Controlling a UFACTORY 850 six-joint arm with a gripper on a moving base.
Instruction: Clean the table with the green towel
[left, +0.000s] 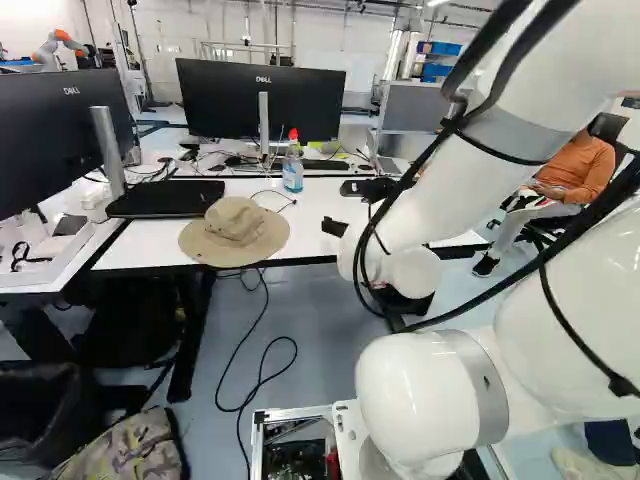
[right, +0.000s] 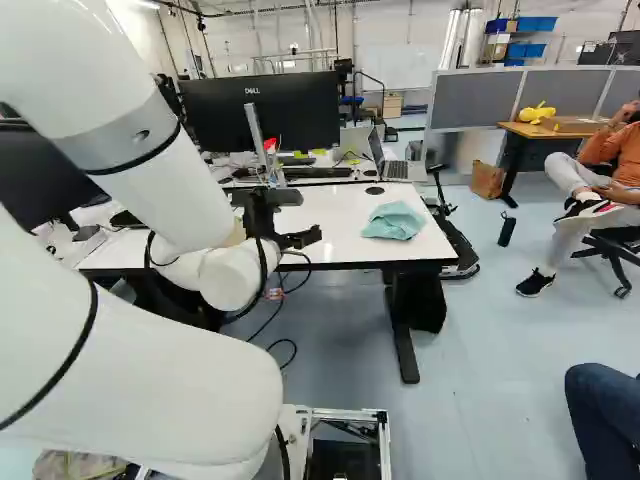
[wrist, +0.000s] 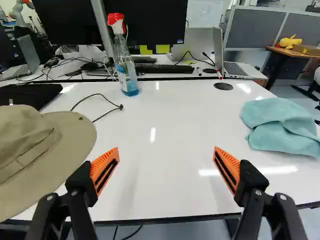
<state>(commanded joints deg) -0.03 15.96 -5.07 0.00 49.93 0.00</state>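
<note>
Soft blue-green cloth, the towel (wrist: 282, 127) lies in a loose, crumpled heap on the glossy white table (wrist: 162, 115), near the table's right end in the right base view. The gripper (wrist: 166, 154) stands wide open, nothing between its orange pads (wrist: 104, 171); the towel is ahead of it and off to one side, apart from both fingers. The hat (wrist: 37, 145) lies on the opposite side, with the spray bottle (wrist: 126, 75) farther back.

The towel should be light, limp and hard to damage, with enough nap for the pads to hold. It will probably skid on so smooth a top if nudged from the side. The surer hold looks to be the thick, raised folds near its middle, pinched from above with the fingertips low; a grip on the thin outer edge could leave most of it trailing
</note>
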